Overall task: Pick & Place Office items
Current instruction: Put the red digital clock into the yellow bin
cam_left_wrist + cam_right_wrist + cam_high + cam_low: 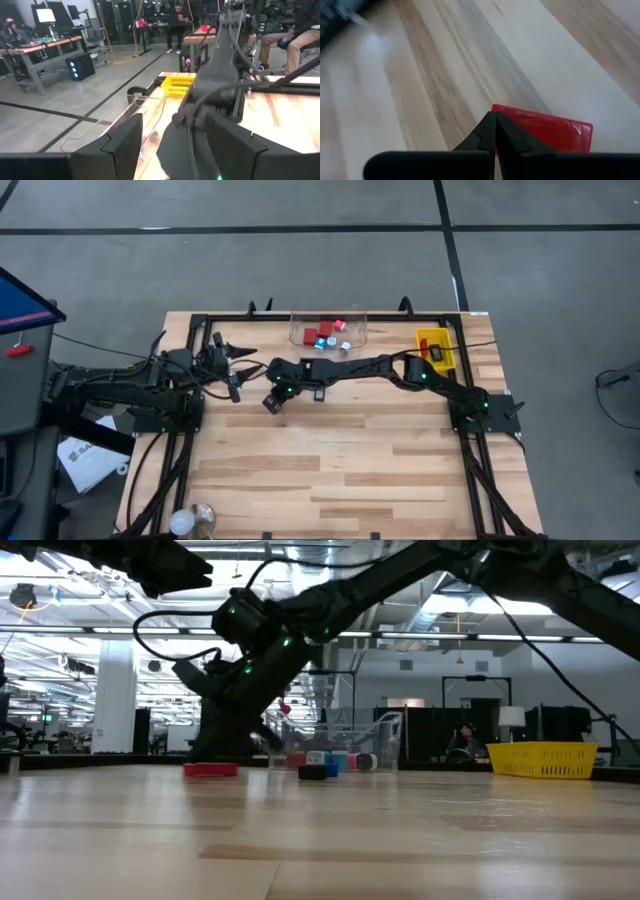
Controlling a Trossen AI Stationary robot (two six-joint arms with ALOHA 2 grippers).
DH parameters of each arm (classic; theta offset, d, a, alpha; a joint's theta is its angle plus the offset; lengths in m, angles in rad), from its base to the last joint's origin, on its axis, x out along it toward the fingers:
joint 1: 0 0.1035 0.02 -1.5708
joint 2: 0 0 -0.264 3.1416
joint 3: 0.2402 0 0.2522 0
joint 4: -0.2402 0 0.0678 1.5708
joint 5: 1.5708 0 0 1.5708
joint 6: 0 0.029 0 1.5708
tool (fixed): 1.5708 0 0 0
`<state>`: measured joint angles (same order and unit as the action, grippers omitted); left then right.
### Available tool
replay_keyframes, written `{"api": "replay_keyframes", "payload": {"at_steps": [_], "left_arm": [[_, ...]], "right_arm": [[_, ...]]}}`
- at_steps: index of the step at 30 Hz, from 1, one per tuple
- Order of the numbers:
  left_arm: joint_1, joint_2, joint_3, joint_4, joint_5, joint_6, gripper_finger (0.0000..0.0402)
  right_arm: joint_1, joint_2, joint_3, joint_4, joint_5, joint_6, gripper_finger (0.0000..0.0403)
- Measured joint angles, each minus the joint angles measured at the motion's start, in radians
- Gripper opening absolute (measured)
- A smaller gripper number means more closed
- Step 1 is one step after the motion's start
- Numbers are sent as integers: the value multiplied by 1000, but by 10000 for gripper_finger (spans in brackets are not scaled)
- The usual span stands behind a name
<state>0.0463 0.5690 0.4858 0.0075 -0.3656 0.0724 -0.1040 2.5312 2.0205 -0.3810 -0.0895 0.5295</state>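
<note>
A flat red piece (pixel 547 129) lies on the wooden table (pixel 330 470), left of centre; it also shows in the low view (pixel 210 770). My right gripper (pixel 495 116) is shut and slants down from the right, tips at the piece's near edge (pixel 222 754). It hides the piece in the high view (pixel 271 402). A small dark piece (pixel 315 773) lies on the table nearby. The clear tub (pixel 328 330) at the far edge holds red, blue and white pieces. My left gripper (pixel 243 363) waits open and level at the left, holding nothing (pixel 174 120). My right gripper's shut fingertips (pixel 489 125) stand over one edge of the red piece (pixel 507 111), coming slanting from above. Whether they touch it I cannot tell.
A yellow tray (pixel 428 338) with a dark thing in it stands at the far right. A white bulb (pixel 184 523) lies at the near left corner. Black frame rails (pixel 470 470) run along the table's sides. The near half of the table is bare wood.
</note>
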Motion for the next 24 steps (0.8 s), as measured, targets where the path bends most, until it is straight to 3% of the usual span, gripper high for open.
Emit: {"api": "replay_keyframes", "payload": {"at_steps": [4, 14, 24], "left_arm": [[0, 0, 0, -21, 0, -2, 209], [0, 0, 0, -65, -7, -10, 209], [0, -107, 0, -323, -27, -77, 209]], "right_arm": [[5, -21, 0, -156, 44, -19, 0], [46, -47, 3, -357, 152, -95, 0], [114, -89, -6, -557, 261, -109, 0]]}}
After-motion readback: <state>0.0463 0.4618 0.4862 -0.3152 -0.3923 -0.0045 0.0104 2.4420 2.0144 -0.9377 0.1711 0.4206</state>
